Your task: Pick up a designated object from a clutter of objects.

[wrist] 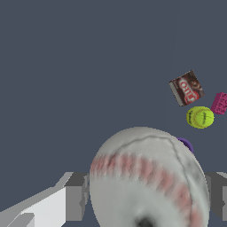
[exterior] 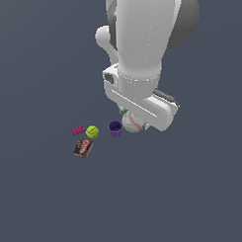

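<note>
Closed on the white baseball (wrist: 148,181), the gripper (wrist: 146,195) has a grey finger (wrist: 76,195) pressed against each side of the ball, as the wrist view shows; the jaws stand only as far apart as the ball is wide. Red stitching curves across the ball's face between them. From the exterior view the gripper (exterior: 138,123) is mostly hidden under the arm's white wrist, with only the lower part of the baseball (exterior: 133,124) peeking out below it.

Just beside the baseball, toward the exterior view's left, stands the purple cup (exterior: 115,128), upright with its mouth up. Farther from the baseball on that same side lies the yellow-green ball (exterior: 92,132), with the magenta studded brick (exterior: 78,130) just past it. The brown-red flat box (exterior: 83,147) lies flat near the yellow-green ball, farther from the baseball than the cup.
</note>
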### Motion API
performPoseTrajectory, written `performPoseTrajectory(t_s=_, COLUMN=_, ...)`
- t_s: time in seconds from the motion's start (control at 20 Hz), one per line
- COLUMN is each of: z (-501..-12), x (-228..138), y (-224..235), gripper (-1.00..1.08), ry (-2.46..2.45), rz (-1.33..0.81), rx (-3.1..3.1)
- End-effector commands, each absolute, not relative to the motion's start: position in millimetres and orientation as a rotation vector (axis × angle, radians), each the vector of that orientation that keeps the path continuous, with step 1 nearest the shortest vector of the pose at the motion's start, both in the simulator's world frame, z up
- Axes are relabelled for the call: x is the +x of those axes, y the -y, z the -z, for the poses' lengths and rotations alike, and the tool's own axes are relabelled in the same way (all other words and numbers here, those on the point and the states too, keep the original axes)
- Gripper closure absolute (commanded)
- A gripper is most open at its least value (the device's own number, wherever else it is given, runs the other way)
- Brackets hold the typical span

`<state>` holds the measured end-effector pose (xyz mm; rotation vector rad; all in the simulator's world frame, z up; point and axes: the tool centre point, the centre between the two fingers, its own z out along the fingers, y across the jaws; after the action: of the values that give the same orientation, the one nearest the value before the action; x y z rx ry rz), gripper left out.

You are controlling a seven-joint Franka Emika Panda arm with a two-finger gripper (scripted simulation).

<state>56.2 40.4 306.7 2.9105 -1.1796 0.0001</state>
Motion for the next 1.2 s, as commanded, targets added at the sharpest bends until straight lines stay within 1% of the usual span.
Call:
performPoseTrajectory(t_s=0.0, z=-325, x=66, y=-36, gripper=1.08, ry=1.179, rz=-0.001, rx=2.912)
performPoseTrajectory(t_s=0.6, z=-389, x=105, y=-20, gripper=1.08, ry=1.177, rz=-0.001, rx=2.912)
performPoseTrajectory(t_s=1.15, z=-414, x=121, y=-14, gripper=1.08, ry=1.177, rz=-0.001, rx=2.912)
